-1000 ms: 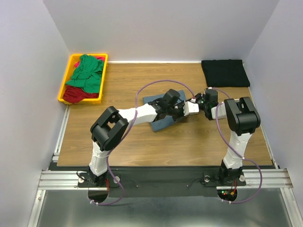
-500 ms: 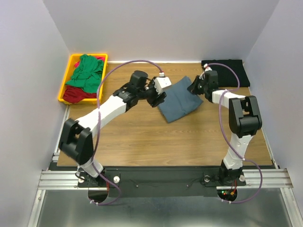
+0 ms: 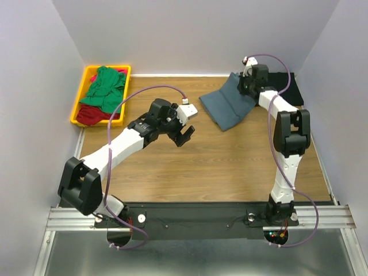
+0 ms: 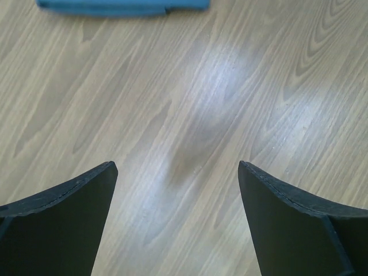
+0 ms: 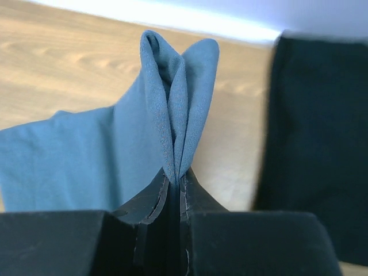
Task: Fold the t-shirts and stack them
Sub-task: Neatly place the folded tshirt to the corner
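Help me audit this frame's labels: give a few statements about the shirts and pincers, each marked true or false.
1. The right pincer grips the blue shirt. True.
2. A green shirt lies in the tray. True.
3. The left pincer holds a shirt. False: it is open and empty over the table.
4. The black shirt lies in the tray. False: it lies on the table, beside the blue shirt.

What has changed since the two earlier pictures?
The right fingers, shut on the blue-grey shirt, have dragged it to the far right, toward the black shirt. The left fingers have left the shirt, pulled back to the left and stand open over bare wood. The black shirt and the yellow tray have not moved.
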Controlling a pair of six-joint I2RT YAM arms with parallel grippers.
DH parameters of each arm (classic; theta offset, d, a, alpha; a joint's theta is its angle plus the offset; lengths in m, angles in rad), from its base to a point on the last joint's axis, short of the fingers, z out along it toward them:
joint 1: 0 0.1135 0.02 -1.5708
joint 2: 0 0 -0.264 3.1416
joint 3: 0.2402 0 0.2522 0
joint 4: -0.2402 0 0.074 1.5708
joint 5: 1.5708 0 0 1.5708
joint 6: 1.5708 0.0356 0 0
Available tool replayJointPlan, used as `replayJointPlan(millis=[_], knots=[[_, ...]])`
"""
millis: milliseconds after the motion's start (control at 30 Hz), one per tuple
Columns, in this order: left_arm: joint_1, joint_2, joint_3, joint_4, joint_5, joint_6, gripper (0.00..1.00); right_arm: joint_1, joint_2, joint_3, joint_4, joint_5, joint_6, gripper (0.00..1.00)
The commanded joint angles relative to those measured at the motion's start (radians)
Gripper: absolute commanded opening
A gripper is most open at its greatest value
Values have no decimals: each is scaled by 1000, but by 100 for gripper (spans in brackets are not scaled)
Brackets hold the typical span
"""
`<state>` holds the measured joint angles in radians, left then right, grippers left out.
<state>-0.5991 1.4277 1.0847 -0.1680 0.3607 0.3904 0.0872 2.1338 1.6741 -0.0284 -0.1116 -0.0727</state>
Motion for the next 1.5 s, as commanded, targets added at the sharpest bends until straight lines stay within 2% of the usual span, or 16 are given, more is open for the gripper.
replayJointPlan(millis=[0, 200, 567, 1467], knots=[[4, -85, -45, 27, -25, -33, 98, -35, 38, 185, -28, 44, -108, 1], [9, -124, -81, 35, -49, -30, 98, -58, 92, 323, -54, 70, -180, 1], [7, -112, -91, 45, -55, -38, 98, -78, 101, 450, -96, 78, -249, 1], [9, -50, -51, 51, -51, -30, 99, -118, 71, 589, -145, 105, -245, 1]])
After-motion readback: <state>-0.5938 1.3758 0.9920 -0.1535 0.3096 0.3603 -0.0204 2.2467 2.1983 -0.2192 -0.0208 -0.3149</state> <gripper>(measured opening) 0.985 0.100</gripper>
